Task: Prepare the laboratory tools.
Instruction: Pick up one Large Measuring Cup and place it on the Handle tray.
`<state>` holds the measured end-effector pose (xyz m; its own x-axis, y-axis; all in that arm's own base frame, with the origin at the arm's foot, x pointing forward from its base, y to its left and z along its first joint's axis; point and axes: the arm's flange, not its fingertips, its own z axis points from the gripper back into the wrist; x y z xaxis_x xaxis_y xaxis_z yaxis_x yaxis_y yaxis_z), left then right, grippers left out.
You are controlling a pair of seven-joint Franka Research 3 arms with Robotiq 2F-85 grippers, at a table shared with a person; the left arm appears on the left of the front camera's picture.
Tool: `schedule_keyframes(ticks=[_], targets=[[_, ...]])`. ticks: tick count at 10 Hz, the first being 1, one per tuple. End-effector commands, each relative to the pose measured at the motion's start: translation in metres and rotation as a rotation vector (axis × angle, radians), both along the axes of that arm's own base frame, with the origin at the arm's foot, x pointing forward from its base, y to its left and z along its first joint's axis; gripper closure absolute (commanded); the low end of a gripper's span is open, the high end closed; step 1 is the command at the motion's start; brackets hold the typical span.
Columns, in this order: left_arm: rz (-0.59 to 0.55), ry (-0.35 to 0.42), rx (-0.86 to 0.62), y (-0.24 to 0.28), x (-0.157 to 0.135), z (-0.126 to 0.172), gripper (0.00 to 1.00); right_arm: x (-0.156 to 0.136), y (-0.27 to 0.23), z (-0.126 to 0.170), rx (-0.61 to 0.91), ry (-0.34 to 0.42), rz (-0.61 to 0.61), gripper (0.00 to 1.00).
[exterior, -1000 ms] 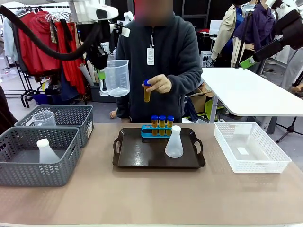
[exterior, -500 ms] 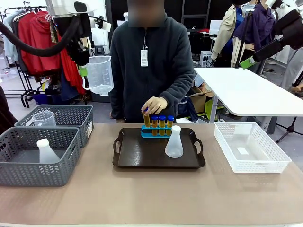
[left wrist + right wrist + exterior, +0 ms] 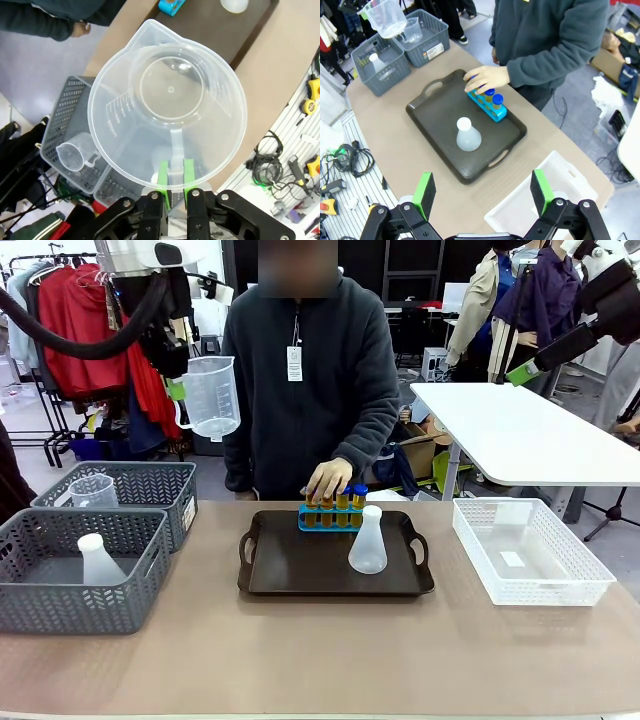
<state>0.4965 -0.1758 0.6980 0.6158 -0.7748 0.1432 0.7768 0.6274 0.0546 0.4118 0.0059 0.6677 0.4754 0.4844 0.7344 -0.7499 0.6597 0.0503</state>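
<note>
Front view: measuring beaker (image 3: 212, 396) upright, handle pinched in my left end effector (image 3: 176, 390), high above and left of tray (image 3: 300, 570). Tubes (image 3: 340, 502) under person's hand (image 3: 328, 480) at tray's far edge. Right end effector (image 3: 482, 191) spread wide, empty.
</note>
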Motion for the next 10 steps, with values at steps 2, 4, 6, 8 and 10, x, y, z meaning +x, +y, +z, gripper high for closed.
schedule_keyframes(ticks=[2, 4, 6, 8, 10], targets=[[0.005, 0.001, 0.001, 0.003, -0.001, 0.002, 1.00, 0.001, 0.001, 0.001, 0.028, -0.009, 0.015, 0.00], [0.005, 0.001, 0.001, 0.003, -0.001, 0.002, 1.00, 0.001, 0.001, 0.001, 0.028, -0.009, 0.015, 0.00], [0.000, 0.000, 0.000, 0.000, 0.000, 0.000, 1.00, 0.001, 0.001, 0.001, 0.028, -0.009, 0.015, 0.00], [-0.038, 0.010, 0.025, -0.024, 0.006, -0.008, 1.00, 0.001, 0.001, 0.001, 0.028, -0.009, 0.015, 0.00], [-0.093, 0.031, 0.075, -0.056, 0.009, -0.026, 1.00, 0.001, 0.001, 0.001, 0.028, -0.009, 0.015, 0.00]])
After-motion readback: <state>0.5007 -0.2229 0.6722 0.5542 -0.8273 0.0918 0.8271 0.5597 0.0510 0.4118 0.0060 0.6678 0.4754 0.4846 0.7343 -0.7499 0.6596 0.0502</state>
